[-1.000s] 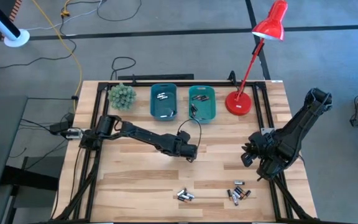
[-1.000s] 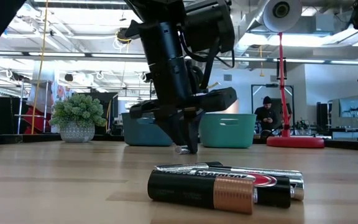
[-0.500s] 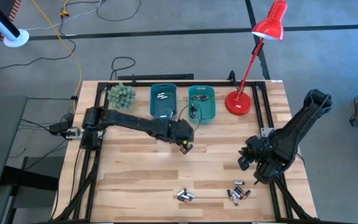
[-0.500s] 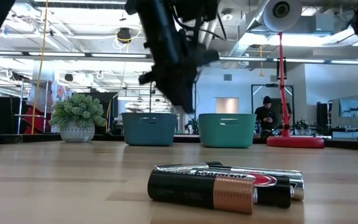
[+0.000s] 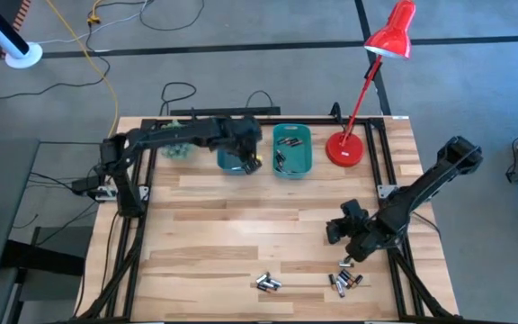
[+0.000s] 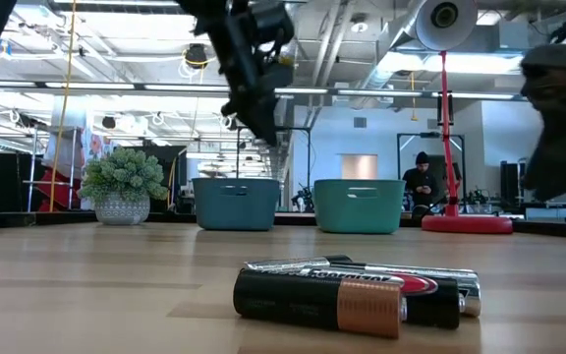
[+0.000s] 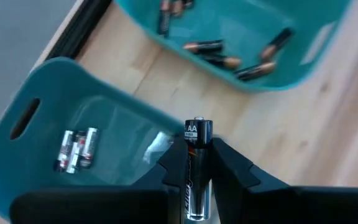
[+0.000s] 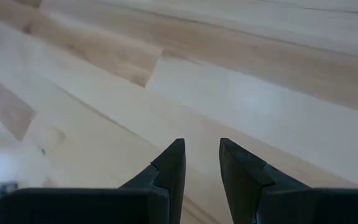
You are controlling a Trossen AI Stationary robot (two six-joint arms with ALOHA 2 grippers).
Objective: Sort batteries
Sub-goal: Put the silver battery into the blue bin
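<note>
While the left claw (image 7: 197, 177) stays clamped on a dark AA battery (image 7: 195, 174) above the near rim of the left teal bin (image 7: 39, 118) at the tabletop's far edge, the cell points out past the fingertips, "AA" legible on its label. Three silvery cells (image 7: 78, 148) already lie in this bin; copper-tinted ones (image 7: 211, 51) lie in the right teal bin (image 5: 293, 149) just beside it. The right claw (image 5: 342, 261), fingers apart and empty, hangs low over bare wood near the tabletop's near right corner, close to a loose cluster of batteries (image 5: 343, 278); a second cluster (image 5: 268, 283) lies along the near edge. Risk, as judged: release this close to the rim could let the cell strike the wall and roll onto the tabletop (image 5: 214, 225). No brand name is readable.
</note>
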